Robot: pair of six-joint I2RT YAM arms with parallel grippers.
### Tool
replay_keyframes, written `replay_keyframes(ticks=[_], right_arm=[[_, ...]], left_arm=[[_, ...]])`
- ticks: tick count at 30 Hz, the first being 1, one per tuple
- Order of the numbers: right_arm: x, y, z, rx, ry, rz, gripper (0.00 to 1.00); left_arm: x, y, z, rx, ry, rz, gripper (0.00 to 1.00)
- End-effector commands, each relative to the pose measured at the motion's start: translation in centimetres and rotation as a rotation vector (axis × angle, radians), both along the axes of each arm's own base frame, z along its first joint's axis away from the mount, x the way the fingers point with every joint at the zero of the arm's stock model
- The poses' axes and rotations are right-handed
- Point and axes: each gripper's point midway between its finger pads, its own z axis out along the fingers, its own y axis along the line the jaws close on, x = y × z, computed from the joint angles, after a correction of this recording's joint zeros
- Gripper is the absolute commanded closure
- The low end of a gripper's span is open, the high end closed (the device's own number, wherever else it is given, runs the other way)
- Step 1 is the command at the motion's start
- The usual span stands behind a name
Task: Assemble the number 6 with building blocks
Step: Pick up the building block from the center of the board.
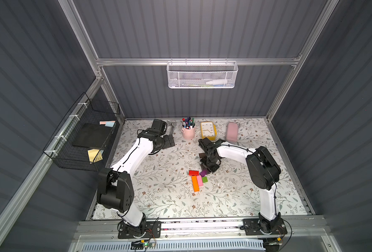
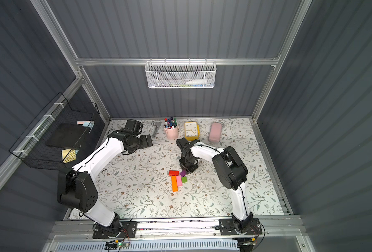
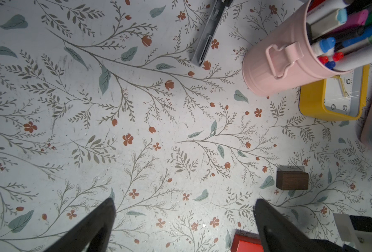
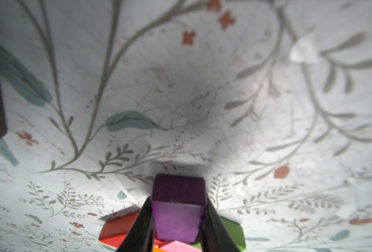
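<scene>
- The orange block (image 1: pixel 195 183) lies nearest to the robot bases and serves here as the landmark. The pink block (image 1: pixel 199 180) touches its right long side, and the green cube (image 1: pixel 204 179) sits further right, just beside the pink one.
- Just past the far end of the orange block, the red block (image 1: pixel 193 173) lies crosswise.
- Right of that far end, the right gripper (image 4: pixel 178 203) pinches the purple block (image 4: pixel 178 218) between its two fingers. The block looks tilted, and it cannot be told whether it rests on the table.
- The step in hand seems to be fitting the purple block into the number 6 (image 2: pixel 174 182), which is only partly built. The next move probably calls for turning the block square and setting it edge to edge beside the red block, without pushing the neighbours.
- Further beyond the orange block, the dark brown block (image 3: pixel 292 180) stands alone, not yet joined.
- Much further and to the left, the left gripper (image 3: pixel 184 207) is spread wide and empty.
- Farthest from the orange block, the yellow clock (image 3: pixel 311 102) shows the numerals 6, 8 and 9. No brand can be read on it or on the markers (image 3: pixel 344 32).
</scene>
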Motion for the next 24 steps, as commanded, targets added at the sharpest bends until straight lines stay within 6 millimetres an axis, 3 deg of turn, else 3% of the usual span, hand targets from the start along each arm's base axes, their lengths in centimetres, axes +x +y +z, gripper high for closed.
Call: replay_keyframes(ticks=[1,7,12,18,24], right_arm=[[-0.1,-0.8,-0.8,-0.066,0.005,0.021,0.79],[1.7,-0.6,0.0,-0.100,-0.075,0.128,0.81],[4.4,1.1,3.0,-0.147,-0.197,0.301,0.79],[5.6,2.5,5.0,-0.180,-0.258,0.460,0.78],[6.0,3.1,4.5,-0.221,-0.280,0.655,0.75]], left_arm=[[-0.4,0.3,0.3,0.017,-0.013,-0.008,0.01],[-0.4,0.4,0.4,0.021,-0.018,-0.005,0.01],[-0.4,0.4,0.3,0.021,-0.016,-0.005,0.01],[-0.4,0.4,0.4,0.021,-0.021,-0.003,0.01],[-0.3,0.4,0.5,0.022,-0.021,-0.002,0.01]])
